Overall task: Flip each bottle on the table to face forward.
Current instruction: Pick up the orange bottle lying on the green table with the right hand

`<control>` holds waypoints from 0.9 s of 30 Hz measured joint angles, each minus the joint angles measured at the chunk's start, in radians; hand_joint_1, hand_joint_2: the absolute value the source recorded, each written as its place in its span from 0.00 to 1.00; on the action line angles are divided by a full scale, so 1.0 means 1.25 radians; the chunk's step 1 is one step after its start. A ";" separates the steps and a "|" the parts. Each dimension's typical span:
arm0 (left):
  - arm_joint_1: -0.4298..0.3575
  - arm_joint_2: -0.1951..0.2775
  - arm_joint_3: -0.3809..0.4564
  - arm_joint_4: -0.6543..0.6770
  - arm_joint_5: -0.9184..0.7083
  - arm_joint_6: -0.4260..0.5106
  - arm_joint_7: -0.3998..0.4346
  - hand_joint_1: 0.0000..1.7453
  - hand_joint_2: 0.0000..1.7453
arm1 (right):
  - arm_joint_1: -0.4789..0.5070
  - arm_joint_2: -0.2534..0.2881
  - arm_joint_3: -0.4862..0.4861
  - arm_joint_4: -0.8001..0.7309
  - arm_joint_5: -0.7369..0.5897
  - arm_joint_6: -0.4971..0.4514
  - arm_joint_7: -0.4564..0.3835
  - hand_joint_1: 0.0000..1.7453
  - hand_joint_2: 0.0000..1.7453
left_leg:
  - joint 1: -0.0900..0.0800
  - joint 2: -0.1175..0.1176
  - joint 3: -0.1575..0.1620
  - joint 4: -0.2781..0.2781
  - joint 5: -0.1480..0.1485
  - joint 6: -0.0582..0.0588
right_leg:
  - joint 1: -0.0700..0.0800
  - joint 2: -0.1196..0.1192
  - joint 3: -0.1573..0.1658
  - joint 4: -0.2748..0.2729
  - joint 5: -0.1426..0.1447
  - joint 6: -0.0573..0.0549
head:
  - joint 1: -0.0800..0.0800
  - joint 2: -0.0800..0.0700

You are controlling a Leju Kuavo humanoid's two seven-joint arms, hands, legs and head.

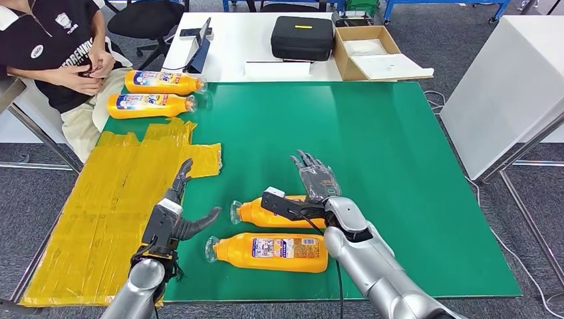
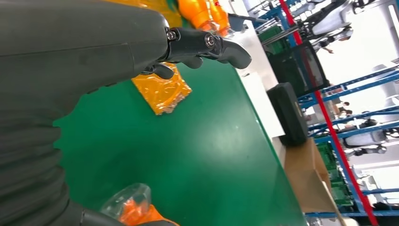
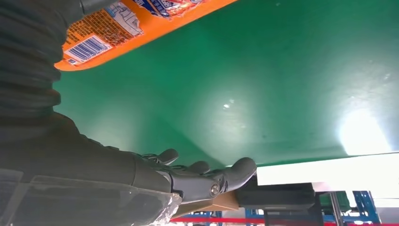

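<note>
Your left hand (image 1: 174, 211) hovers with fingers spread, holding nothing; your right hand (image 1: 318, 181) lies flat, fingers apart, over the farther bottle (image 1: 256, 213) near the desk's front edge

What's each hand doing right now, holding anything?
Left hand: open, holding nothing.
Right hand: open, fingers spread above the mat, holding nothing.
</note>
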State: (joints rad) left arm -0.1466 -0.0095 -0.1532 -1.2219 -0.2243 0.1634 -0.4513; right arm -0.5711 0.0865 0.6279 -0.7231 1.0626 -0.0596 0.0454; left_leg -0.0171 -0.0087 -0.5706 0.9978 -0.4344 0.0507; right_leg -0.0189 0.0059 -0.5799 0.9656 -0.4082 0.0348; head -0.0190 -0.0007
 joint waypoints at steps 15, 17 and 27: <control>0.052 0.001 0.027 -0.023 -0.020 0.003 -0.006 0.00 1.00 | 0.143 -0.070 0.000 -0.317 0.079 -0.052 0.031 0.00 1.00 | 0.000 0.000 -0.008 0.000 0.000 0.000 | 0.000 0.000 -0.008 0.000 0.000 0.000 | 0.000 0.000; 0.056 0.000 0.031 -0.027 -0.023 0.002 -0.006 0.00 1.00 | 0.155 -0.075 0.000 -0.351 0.083 -0.052 0.033 0.00 1.00 | 0.000 0.000 -0.009 0.000 0.000 0.000 | 0.000 0.000 -0.009 0.000 0.000 0.000 | 0.000 0.000; 0.063 -0.010 0.060 -0.051 -0.032 -0.006 0.003 0.00 1.00 | 0.189 -0.084 0.001 -0.421 0.098 -0.012 0.033 0.00 1.00 | 0.000 0.000 -0.009 0.000 0.000 0.000 | 0.000 0.000 -0.009 0.000 0.000 0.000 | 0.000 0.000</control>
State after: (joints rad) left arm -0.0681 -0.0219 -0.0788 -1.2855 -0.2645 0.1553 -0.4478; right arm -0.3350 -0.0191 0.6288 -1.2489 1.1851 -0.0740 0.0869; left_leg -0.0169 -0.0090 -0.5813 0.9979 -0.4345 0.0506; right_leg -0.0188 0.0059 -0.5908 0.9656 -0.4084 0.0348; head -0.0189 -0.0007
